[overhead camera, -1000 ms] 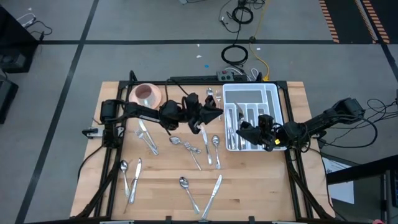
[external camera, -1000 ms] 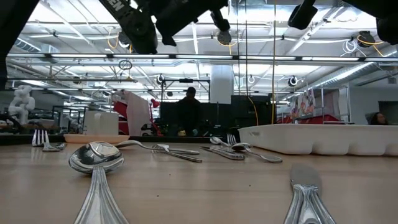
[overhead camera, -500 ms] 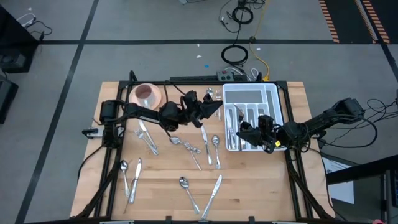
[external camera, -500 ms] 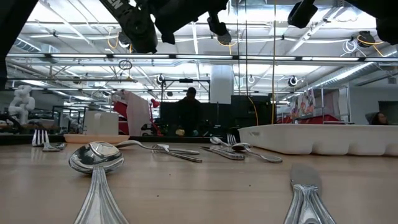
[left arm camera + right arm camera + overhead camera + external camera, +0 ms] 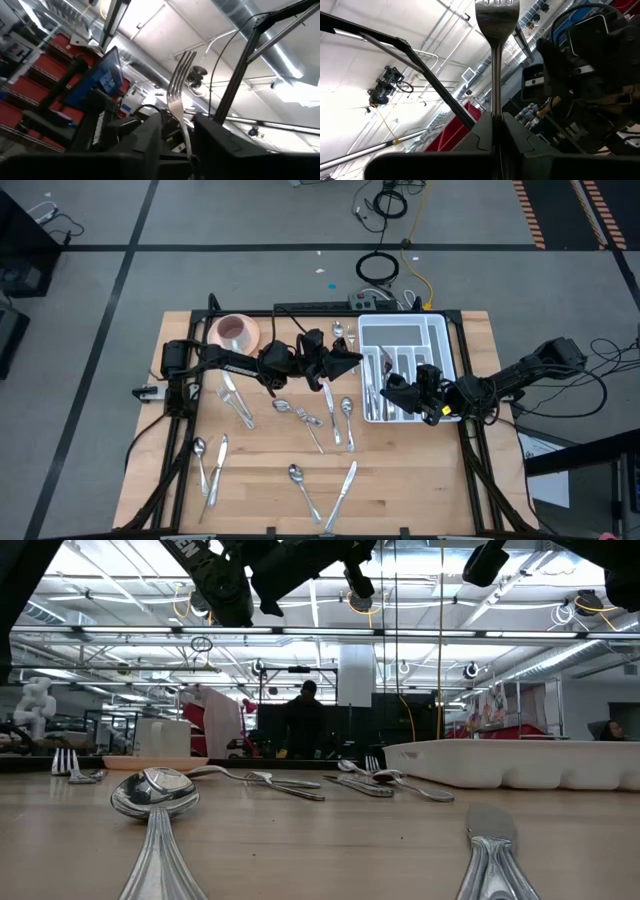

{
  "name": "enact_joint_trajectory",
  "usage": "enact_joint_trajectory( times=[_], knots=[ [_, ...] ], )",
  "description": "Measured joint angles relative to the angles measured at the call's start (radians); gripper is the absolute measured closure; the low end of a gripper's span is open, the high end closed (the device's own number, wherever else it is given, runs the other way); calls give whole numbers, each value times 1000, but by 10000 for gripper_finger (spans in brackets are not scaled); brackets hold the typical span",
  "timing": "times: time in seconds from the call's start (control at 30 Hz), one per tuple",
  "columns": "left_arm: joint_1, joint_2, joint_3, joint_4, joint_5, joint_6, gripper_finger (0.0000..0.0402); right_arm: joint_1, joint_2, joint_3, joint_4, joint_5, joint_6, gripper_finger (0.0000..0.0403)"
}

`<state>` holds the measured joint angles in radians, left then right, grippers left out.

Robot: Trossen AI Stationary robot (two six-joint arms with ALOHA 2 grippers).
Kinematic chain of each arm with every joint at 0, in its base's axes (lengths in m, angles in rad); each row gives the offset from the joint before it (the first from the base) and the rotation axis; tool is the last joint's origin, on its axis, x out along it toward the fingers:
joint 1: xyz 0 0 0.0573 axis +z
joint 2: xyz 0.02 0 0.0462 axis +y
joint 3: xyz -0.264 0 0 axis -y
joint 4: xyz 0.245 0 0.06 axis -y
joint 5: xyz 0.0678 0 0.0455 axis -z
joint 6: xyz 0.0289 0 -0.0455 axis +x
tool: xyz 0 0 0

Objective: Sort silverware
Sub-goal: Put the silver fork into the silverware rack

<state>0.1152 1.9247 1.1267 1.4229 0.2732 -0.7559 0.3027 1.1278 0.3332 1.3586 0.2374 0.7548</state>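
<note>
"Wood-topped worktop (image 5: 400,480), with the silverware (image 5: 300,415) spread over it. Where are the loose pieces?"

"Mostly on the bare wood between the pink saucer (image 5: 235,331) and the white tray (image 5: 447,340), and along the near edge. From table height a spoon (image 5: 150,792) and a knife (image 5: 490,840) lie closest to the camera. More pieces lie in the tray's compartments."

"And the left gripper (image 5: 350,361)?"

"It is up off the worktop, just beside the tray's left wall. In its wrist view a fork (image 5: 179,85) stands upright between the two dark fingers (image 5: 145,142), tines up. The fingers are apart, with a gap showing on each side of the slim handle. Whether they touch it lower down, I cannot tell."

"The right gripper (image 5: 392,388)?"

"Over the near part of the tray, pointing toward the left arm. Its fingers (image 5: 520,132) are clamped tight on the handle of another fork (image 5: 496,60), which rises straight up from between them."

"Anyone about?"

"A person (image 5: 305,720) stands far back in the room, seen past the worktop in the low view."
</note>
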Motion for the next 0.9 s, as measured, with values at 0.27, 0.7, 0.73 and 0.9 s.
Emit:
enact_joint_trajectory(
  times=[0.27, 0.7, 0.73, 0.9],
  knots=[
    [1, 0, 0, -24, -93, 58, 187, 0, 0, 0, 9, -5, 39, 403],
    [-46, 0, 169, -247, -44, 249, 182, -21, 27, 10, 27, -68, 96, 403],
    [-50, 0, 183, -292, -38, 276, 182, -23, 30, 18, 30, -82, 96, 403],
    [-56, 2, 218, -329, -38, 328, 182, -29, 41, 37, 27, -117, 92, 403]
  ],
)
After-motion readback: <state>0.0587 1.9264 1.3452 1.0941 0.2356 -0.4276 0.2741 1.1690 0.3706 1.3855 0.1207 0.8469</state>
